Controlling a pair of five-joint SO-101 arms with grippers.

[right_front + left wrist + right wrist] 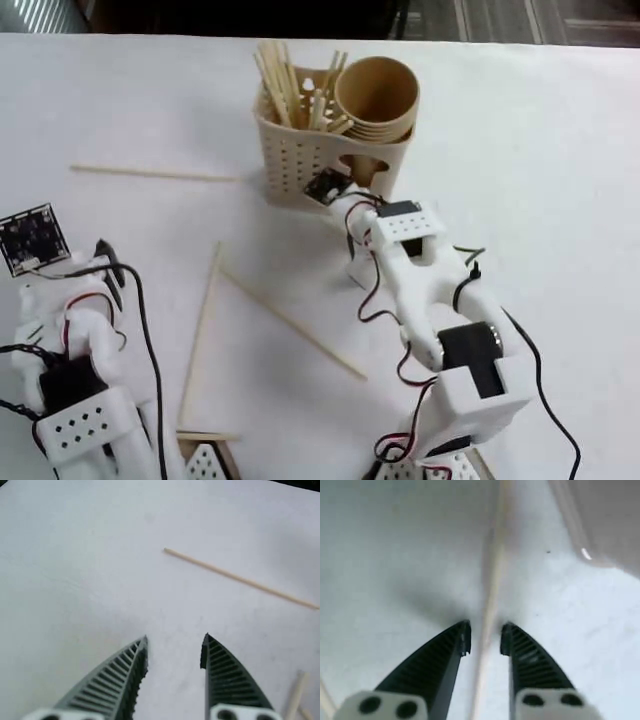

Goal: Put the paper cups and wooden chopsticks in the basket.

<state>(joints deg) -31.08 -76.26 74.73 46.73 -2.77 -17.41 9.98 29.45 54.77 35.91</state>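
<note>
A beige perforated basket stands at the table's far middle, holding several wooden chopsticks and stacked paper cups. The right arm stretches to the basket's near side. In the right wrist view my right gripper is slightly open low over the table, a chopstick lying between its fingers with small gaps on both sides; the basket wall is just ahead. The left arm is at the near left. My left gripper is open and empty above the table, a chopstick lying ahead of it.
Loose chopsticks lie on the white table: one at the far left, one running toward the near edge, one diagonal in the middle. Cables trail from both arms. A chopstick end lies beside the left gripper.
</note>
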